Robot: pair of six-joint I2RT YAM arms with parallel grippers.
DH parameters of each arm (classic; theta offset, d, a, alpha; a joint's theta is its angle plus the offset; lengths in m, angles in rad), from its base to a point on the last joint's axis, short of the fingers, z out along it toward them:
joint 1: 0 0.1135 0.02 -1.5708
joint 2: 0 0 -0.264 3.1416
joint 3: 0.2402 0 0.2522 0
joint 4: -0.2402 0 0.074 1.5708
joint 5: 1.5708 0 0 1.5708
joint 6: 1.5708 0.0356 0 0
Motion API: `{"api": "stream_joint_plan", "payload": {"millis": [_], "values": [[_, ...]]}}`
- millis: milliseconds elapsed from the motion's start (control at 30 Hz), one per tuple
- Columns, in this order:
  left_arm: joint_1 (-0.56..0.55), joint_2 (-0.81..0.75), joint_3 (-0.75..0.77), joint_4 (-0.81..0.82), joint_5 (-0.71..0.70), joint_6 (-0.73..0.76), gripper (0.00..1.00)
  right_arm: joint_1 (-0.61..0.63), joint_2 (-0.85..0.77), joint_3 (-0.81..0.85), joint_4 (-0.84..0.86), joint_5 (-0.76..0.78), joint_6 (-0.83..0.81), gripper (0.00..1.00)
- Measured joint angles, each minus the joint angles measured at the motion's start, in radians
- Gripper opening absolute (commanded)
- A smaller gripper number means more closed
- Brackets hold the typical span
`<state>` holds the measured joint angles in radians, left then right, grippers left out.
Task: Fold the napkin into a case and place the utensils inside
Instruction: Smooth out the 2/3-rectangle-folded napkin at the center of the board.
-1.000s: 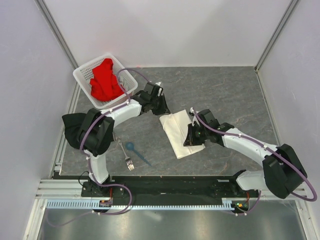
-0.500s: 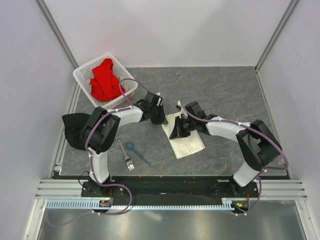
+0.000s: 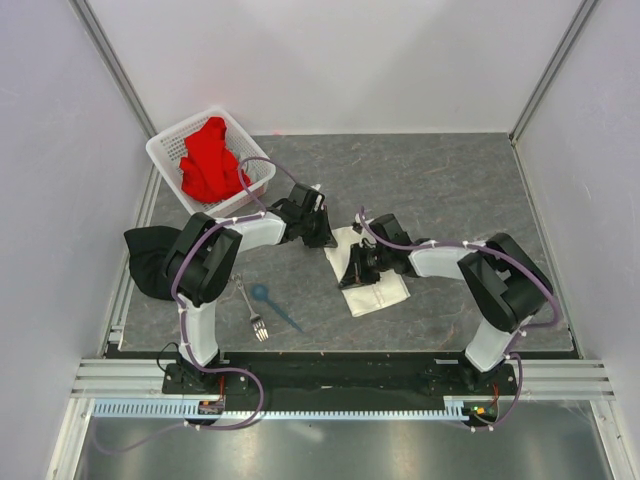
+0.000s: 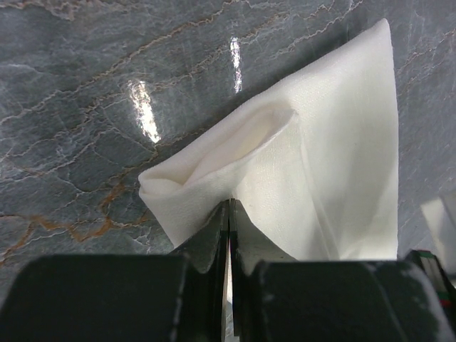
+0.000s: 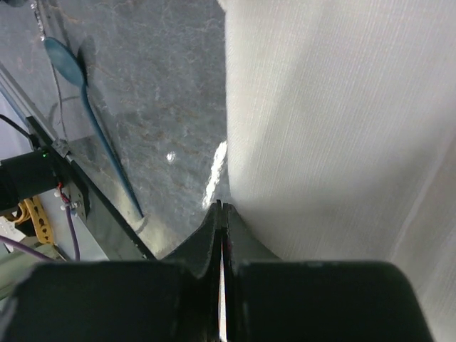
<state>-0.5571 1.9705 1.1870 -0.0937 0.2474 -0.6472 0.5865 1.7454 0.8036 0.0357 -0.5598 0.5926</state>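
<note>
Left end effector (image 4: 229, 208) (jaws together) at the napkin (image 4: 324, 171) corner, touching.

Grey marbled table (image 3: 450, 190), napkin (image 3: 385, 292), fork (image 3: 252, 310), blue spoon (image 3: 262, 293), white basket (image 3: 185, 127)

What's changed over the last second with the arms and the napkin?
The right gripper, shut, swung toward the left arm, over the napkin to its left edge, which stayed in place. The left gripper came nearer and closed on the napkin's far corner. The fork, spoon and basket stayed put.
</note>
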Motion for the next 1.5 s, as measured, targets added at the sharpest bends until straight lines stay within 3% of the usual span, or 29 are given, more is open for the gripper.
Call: {"api": "stream_joint_plan", "payload": {"millis": [267, 467, 833, 1167, 1267, 1400, 1500], "values": [[0.002, 0.001, 0.0, 0.0, 0.003, 0.0, 0.05, 0.0, -0.205, -0.121, 0.006, -0.01, 0.019, 0.0], [0.007, 0.005, 0.0, 0.005, 0.021, 0.0, 0.05, 0.001, -0.184, -0.245, 0.051, -0.021, 0.06, 0.0], [0.008, 0.006, 0.0, 0.006, 0.022, 0.0, 0.05, 0.008, -0.362, -0.212, -0.055, 0.018, 0.04, 0.0], [0.008, 0.006, 0.0, 0.006, 0.022, 0.0, 0.05, 0.027, -0.285, -0.328, 0.032, 0.01, 0.077, 0.0], [0.008, 0.006, 0.002, 0.004, 0.022, 0.0, 0.09, 0.028, -0.297, -0.319, 0.004, 0.021, 0.069, 0.0], [0.008, -0.004, 0.002, -0.01, 0.019, 0.001, 0.25, 0.027, -0.377, -0.271, -0.104, 0.071, 0.047, 0.01], [0.008, -0.027, 0.002, -0.045, 0.014, 0.004, 0.3, 0.003, -0.453, -0.211, -0.188, 0.12, 0.024, 0.06]]}}
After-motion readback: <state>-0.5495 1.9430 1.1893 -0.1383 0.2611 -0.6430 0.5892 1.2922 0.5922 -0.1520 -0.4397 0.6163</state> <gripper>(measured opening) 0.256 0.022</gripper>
